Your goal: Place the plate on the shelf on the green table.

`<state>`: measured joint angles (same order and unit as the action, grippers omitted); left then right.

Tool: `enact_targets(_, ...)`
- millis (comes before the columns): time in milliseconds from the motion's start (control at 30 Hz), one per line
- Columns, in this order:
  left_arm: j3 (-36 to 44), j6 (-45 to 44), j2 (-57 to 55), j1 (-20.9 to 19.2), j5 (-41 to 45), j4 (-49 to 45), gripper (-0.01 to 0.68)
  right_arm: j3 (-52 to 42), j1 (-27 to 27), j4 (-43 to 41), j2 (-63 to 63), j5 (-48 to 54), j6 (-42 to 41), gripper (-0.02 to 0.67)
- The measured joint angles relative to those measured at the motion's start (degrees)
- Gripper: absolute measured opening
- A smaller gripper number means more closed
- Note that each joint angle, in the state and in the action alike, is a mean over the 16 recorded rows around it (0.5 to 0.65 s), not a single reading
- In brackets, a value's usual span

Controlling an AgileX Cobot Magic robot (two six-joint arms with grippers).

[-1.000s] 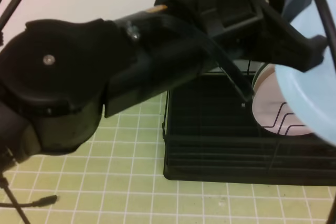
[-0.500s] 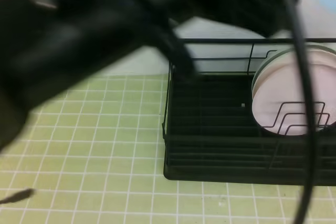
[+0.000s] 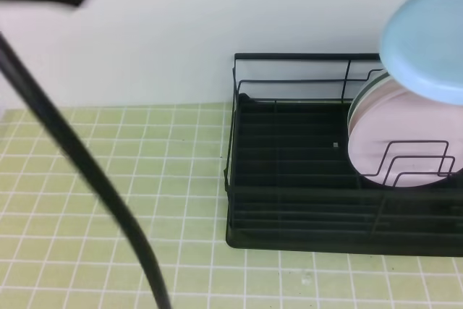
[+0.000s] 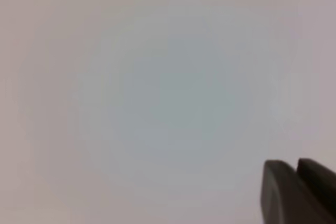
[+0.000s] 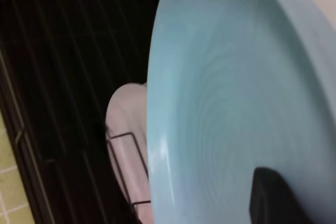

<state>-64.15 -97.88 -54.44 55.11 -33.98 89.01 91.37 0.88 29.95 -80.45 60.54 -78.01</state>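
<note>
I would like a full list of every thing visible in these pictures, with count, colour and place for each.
plate: one, light blue, held tilted in the air above the right part of the shelf.
pink plates: at least two, pale pink, standing on edge in the shelf's wire dividers.
shelf: one, black wire, on the right of the green table.
green table: one, yellow-green tiles, white grout.
wall: white, behind the shelf.
cable: one, black, crossing the left foreground.
left pincer: dark, shut, facing a blank surface.
right pincer: dark finger on the plate's inner face.
</note>
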Motion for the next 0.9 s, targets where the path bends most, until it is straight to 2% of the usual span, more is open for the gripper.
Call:
enact_targets(167,4.9,-10.3,1.9,0.0,-11.1,10.1,0.000,5.6,2.3,-7.1,-5.8,5.9,1.6,0.124)
enact_targets(300,8.2,-15.2,2.3,0.0,-15.6,14.9,0.000,7.0,4.5,-10.1,-8.9,7.1,1.5,0.124)
enact_targets(567,13.8,-15.4,2.2,0.0,-12.8,16.0,0.000,7.0,8.1,-15.5,-13.0,6.3,1.2,0.124)
enact_targets(900,17.3,-12.4,2.2,0.0,-10.6,15.2,0.000,6.9,8.4,-18.7,-16.5,4.4,1.1,0.124)
